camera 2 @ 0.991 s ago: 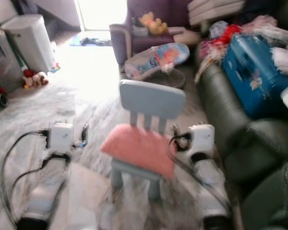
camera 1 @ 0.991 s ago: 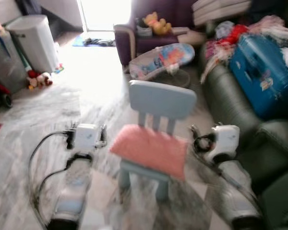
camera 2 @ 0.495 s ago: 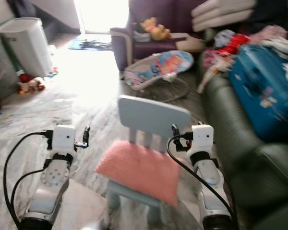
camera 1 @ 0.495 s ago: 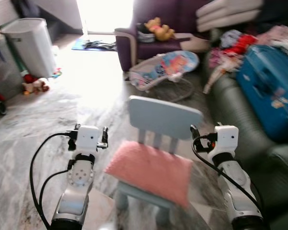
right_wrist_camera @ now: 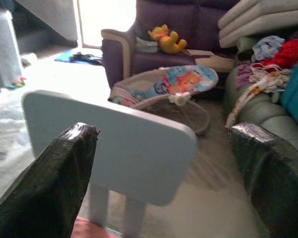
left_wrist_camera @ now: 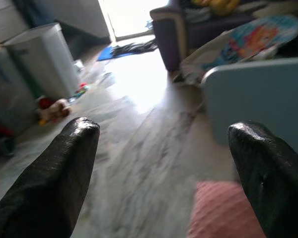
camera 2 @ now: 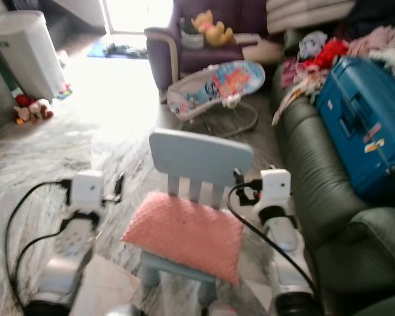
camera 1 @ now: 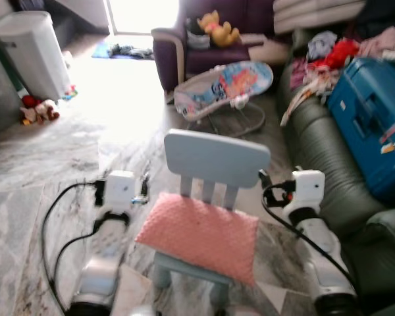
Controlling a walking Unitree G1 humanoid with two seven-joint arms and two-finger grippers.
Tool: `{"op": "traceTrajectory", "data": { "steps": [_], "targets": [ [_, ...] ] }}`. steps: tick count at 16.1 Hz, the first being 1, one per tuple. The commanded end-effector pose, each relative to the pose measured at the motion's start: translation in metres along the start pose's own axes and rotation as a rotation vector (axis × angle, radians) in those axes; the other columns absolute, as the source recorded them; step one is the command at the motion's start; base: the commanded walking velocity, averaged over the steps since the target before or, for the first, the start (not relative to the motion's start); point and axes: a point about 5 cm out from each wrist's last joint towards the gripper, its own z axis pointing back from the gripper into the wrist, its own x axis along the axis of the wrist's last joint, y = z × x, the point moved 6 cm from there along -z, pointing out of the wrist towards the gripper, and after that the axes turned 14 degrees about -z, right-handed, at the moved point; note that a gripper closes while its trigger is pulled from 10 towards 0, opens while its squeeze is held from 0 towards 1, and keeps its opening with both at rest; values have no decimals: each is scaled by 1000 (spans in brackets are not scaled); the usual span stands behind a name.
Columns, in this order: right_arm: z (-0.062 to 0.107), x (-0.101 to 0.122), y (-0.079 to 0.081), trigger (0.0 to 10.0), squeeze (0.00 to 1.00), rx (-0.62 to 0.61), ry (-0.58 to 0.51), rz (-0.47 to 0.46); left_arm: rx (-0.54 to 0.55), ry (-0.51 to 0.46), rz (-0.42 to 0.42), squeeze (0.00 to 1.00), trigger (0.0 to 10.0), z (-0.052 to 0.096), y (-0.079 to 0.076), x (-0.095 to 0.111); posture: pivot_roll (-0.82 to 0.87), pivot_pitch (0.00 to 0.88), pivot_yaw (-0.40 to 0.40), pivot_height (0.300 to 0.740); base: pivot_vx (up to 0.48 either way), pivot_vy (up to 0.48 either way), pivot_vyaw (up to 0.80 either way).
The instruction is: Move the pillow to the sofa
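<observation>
Marble floor holds a blue chair [camera 1: 210,171] bearing a pink textured pillow [camera 1: 199,235], between both wide-spread grippers [left_wrist_camera: 164,163] [right_wrist_camera: 164,163]

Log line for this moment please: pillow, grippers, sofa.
pillow: pink textured pillow on pale blue child's chair | left gripper: open | right gripper: open | dark green leather sofa: right

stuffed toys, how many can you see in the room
2: a yellow stuffed toy on the purple armchair at the back, and a small stuffed toy on the floor beside the white bin. Others may be hidden.
</observation>
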Motion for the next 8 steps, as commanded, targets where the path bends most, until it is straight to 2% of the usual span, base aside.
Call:
{"op": "traceTrajectory", "data": {
  "steps": [1, 2, 8],
  "targets": [
    [-1, 0, 3, 10000, 0, 6, 6, -10, -11, 15, 4, 0, 10000, 1, 0, -4, -5, 0, -4, 740, 0, 0, 0],
    [-1, 0, 2, 10000, 0, 3, 7, -6, -15, 18, 1, 0, 10000, 1, 1, -6, -5, 0, -2, 740, 0, 0, -800],
    [0, -1, 3, 10000, 0, 7, 10, -4, -33, 40, 9, 0, 10000, 0, -2, -9, -3, 0, -8, 740, 0, 0, 0]
  ]
}}
